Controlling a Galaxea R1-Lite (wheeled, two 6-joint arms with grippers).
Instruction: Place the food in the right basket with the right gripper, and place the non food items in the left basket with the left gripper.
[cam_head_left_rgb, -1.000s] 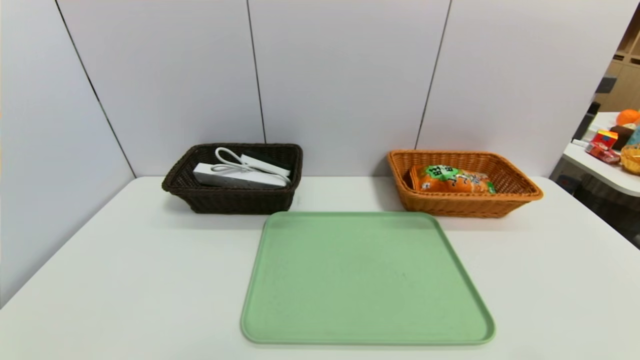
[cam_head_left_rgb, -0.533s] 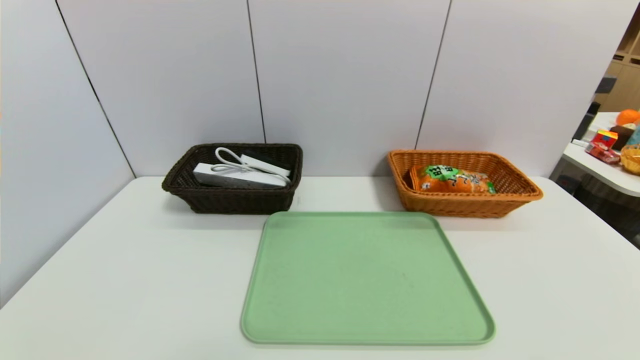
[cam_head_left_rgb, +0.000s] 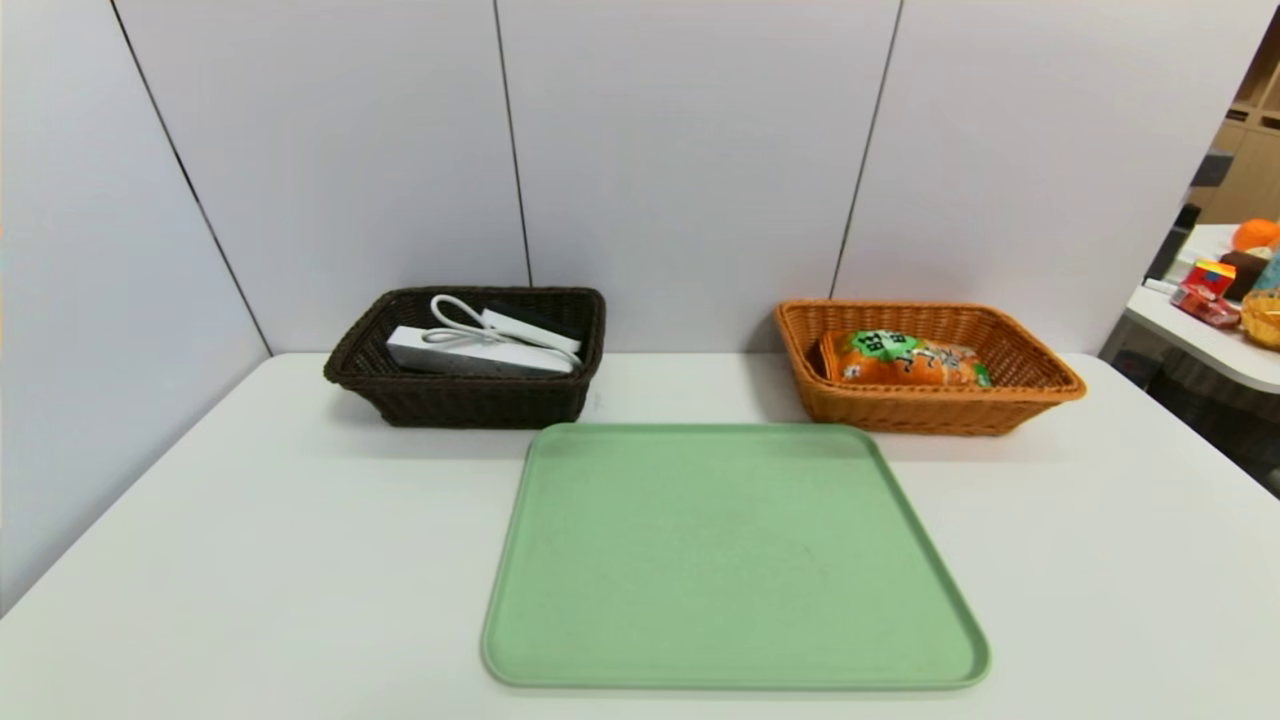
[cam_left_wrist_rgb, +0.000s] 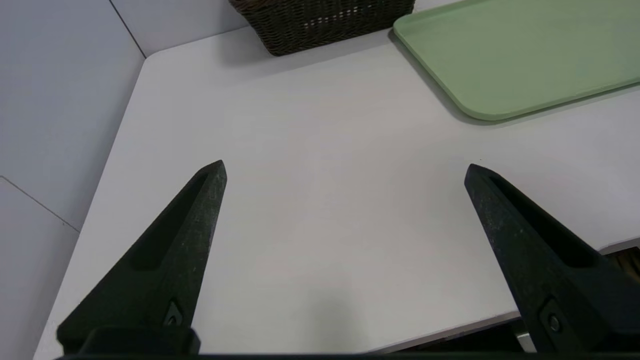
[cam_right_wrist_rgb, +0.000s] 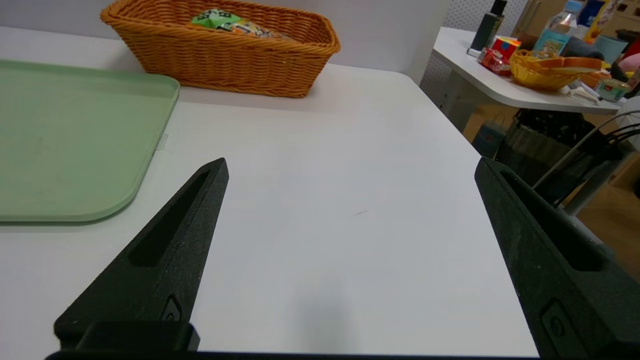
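The orange snack bag with a green label (cam_head_left_rgb: 905, 360) (cam_right_wrist_rgb: 227, 23) lies in the orange-tan right basket (cam_head_left_rgb: 1040, 385) (cam_right_wrist_rgb: 225, 70) at the back right. In the dark brown left basket (cam_head_left_rgb: 460, 400) (cam_left_wrist_rgb: 325, 22) at the back left rests a white power strip with its coiled cord (cam_head_left_rgb: 480, 345). Neither arm shows in the head view. My left gripper (cam_left_wrist_rgb: 345, 167) hangs open over bare table near the front left edge, holding nothing. My right gripper (cam_right_wrist_rgb: 350, 167) hangs open over bare table near the front right edge, holding nothing.
A green tray (cam_head_left_rgb: 735, 560) (cam_left_wrist_rgb: 525, 60) (cam_right_wrist_rgb: 70, 145) lies bare in the middle of the white table (cam_head_left_rgb: 250, 560). Grey wall panels close the back and left. A side table with clutter (cam_head_left_rgb: 1230, 290) (cam_right_wrist_rgb: 530, 65) stands off to the right.
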